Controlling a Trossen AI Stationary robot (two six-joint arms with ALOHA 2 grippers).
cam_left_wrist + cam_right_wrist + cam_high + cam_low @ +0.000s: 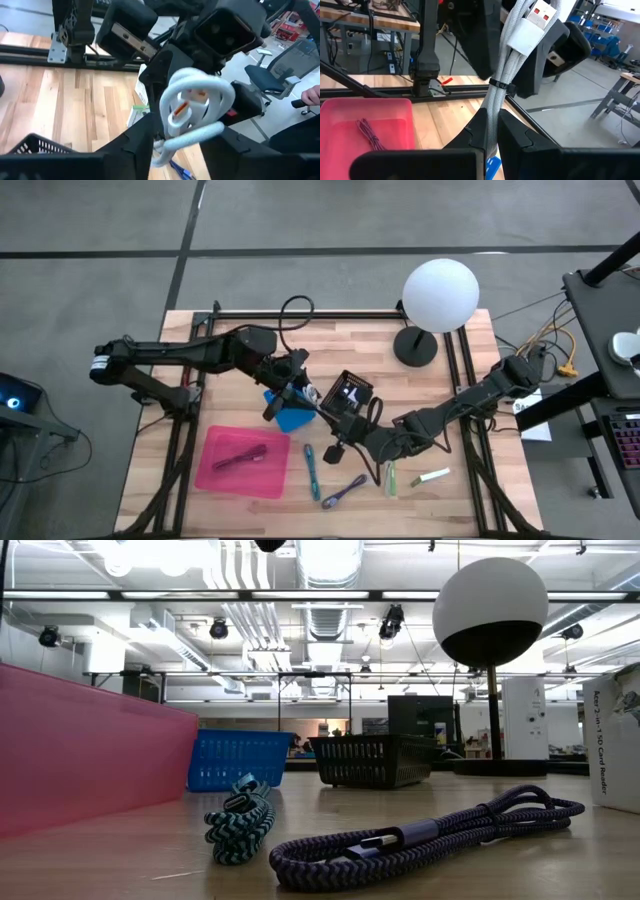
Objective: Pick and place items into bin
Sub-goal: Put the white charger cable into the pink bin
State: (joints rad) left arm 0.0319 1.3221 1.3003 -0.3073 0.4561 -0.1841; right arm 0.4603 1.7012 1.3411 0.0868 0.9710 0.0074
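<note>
A white coiled cable [507, 60] with a USB plug [538, 16], tied by a black band, is lifted above the table between both grippers, over the blue bin [292, 418]. My left gripper [298, 393] reaches in from the left and my right gripper [328, 423] from the right; the right is shut on the cable, the left is still closing around it. A teal cable [312, 470], a purple cable [344, 493], a green marker [391, 478] and a white stick [433, 477] lie flat on the wood. A dark red cable [240, 458] lies in the pink tray [215, 472]. My left gripper has the looped plug end of the white cable [192, 105] between its two fingers [142, 142], which stand on either side of the coil. The coil is clear of the table. Where exactly the pads touch is hidden by the coil. My right gripper pinches the bundled strands of the white cable [492, 117] between its two fingers [475, 132], below the black band [499, 84]. The fingers lie across the bundle. The bundle rises from the fingers toward the left gripper, clear of the table.
A black mesh basket [352, 392] stands beside the blue bin. The white globe lamp [438, 295] stands at the table's far right. The pink tray sits near the front left. In the low view the teal cable [240, 822] and purple cable [430, 835] lie close to the front edge.
</note>
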